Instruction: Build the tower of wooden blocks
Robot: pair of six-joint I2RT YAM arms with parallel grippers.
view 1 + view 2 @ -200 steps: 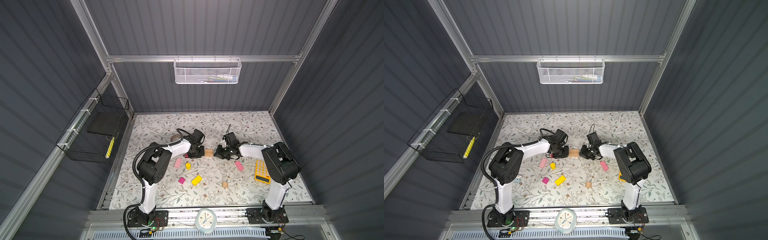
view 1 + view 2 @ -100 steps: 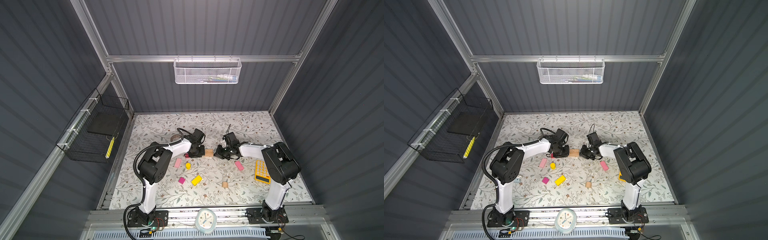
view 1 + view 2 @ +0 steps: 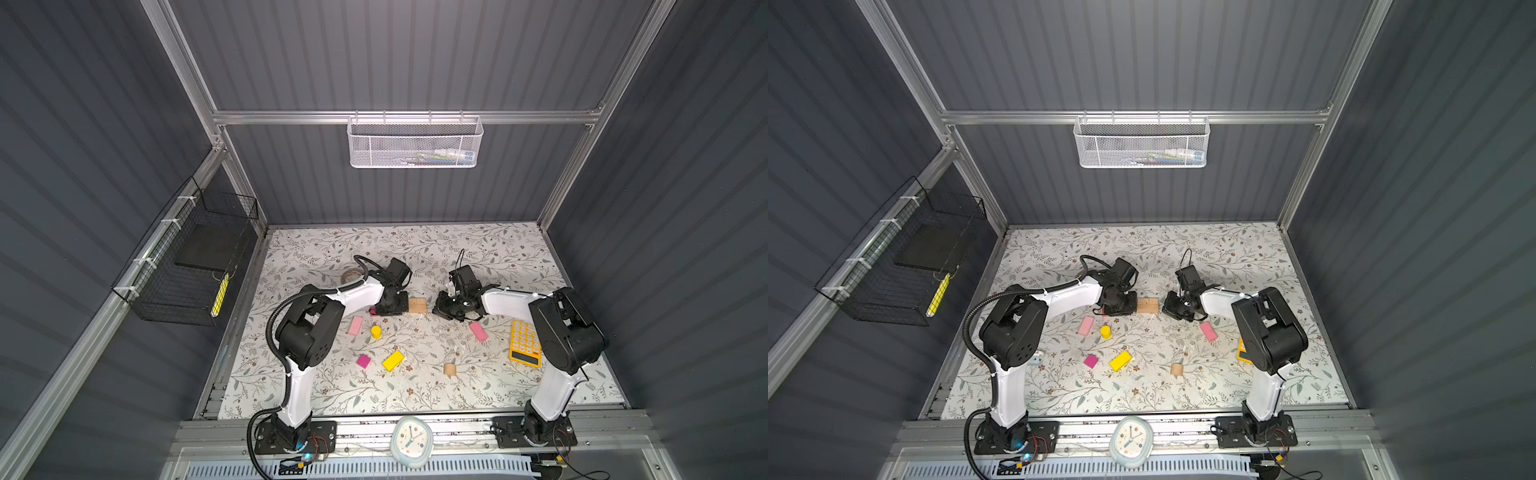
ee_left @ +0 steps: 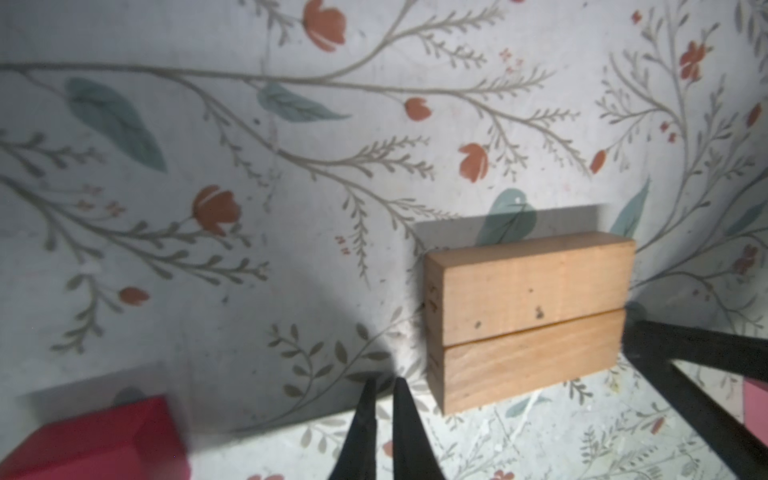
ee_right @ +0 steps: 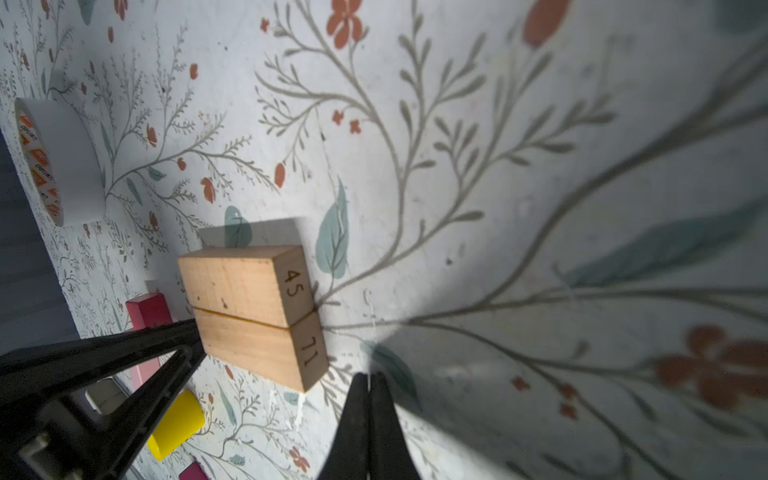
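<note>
Nothing has shifted over last second. Your left claw [image 4: 384,388] and right claw [image 5: 370,380] both pinched shut, empty, at 9 and 3 o'clock ends of paired tan bars [image 3: 417,305]. Stacking barely begun: loose blocks [image 3: 393,360] wait on worktop [image 3: 415,249] toward 6 o'clock.

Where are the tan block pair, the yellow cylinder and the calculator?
tan block pair [image 3: 417,305]: in a top view, on its top face.
yellow cylinder [image 3: 376,330]: in a top view, on its round top.
calculator [image 3: 524,340]: in a top view, on its keypad.
</note>
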